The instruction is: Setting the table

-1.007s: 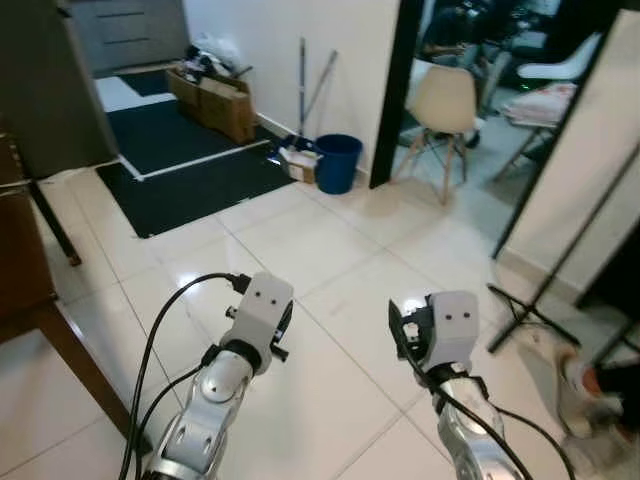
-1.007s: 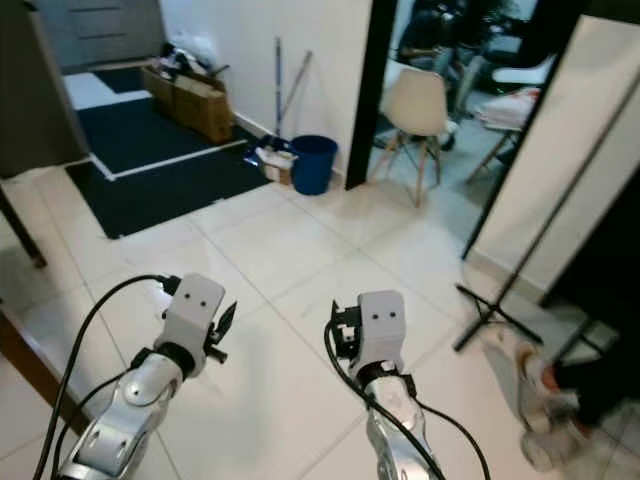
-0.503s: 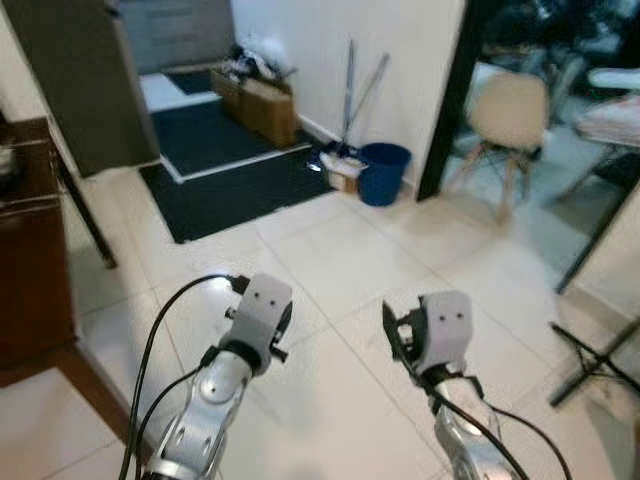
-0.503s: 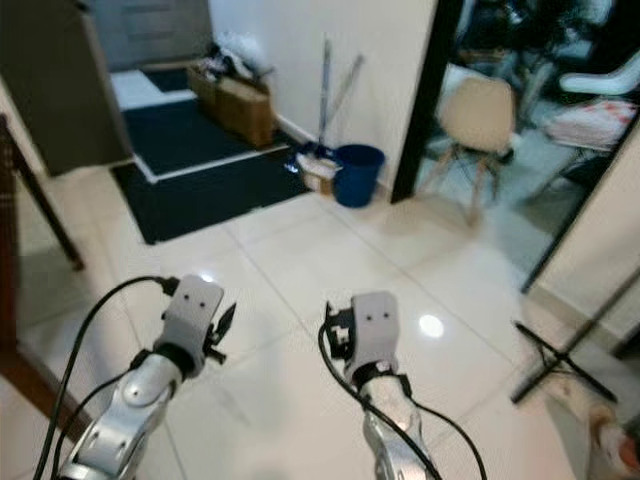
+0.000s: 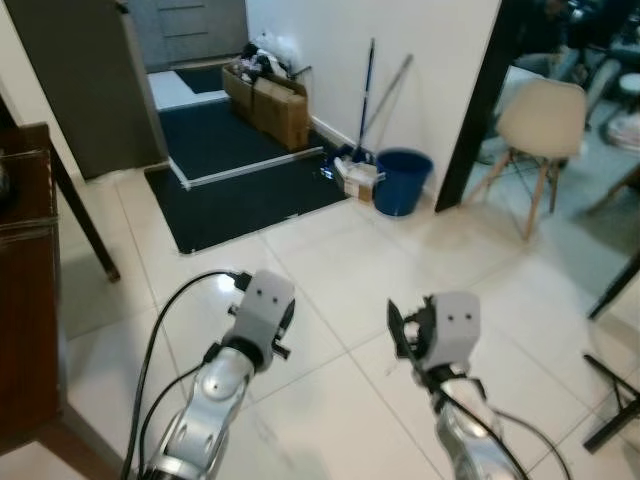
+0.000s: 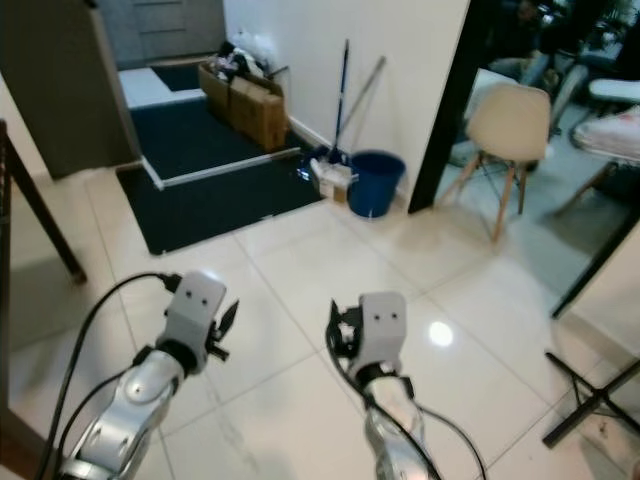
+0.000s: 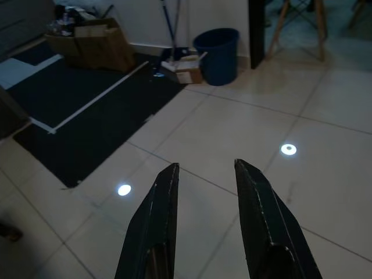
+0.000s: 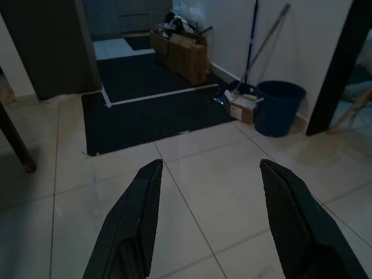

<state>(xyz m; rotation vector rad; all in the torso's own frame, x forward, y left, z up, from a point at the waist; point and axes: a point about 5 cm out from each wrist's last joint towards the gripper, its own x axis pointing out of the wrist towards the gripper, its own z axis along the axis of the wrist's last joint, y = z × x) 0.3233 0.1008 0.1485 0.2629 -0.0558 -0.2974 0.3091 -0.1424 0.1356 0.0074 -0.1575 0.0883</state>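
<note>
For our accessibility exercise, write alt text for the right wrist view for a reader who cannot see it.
The right hand, fingers open and empty, hangs over pale floor tiles. Ahead lie a dark mat, cardboard boxes and a blue bucket by a white wall.

Two silver arms with white boxy wrist housings, black cables looping (left arm (image 5: 215,385) especially), long black fingers (image 7: 158,226).

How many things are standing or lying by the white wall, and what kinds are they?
Blue bucket: 1
Long-handled cleaning tools leaning on the wall: 2
Brown cardboard boxes: 2
Small box beside the bucket: 1
Total: 6
</note>
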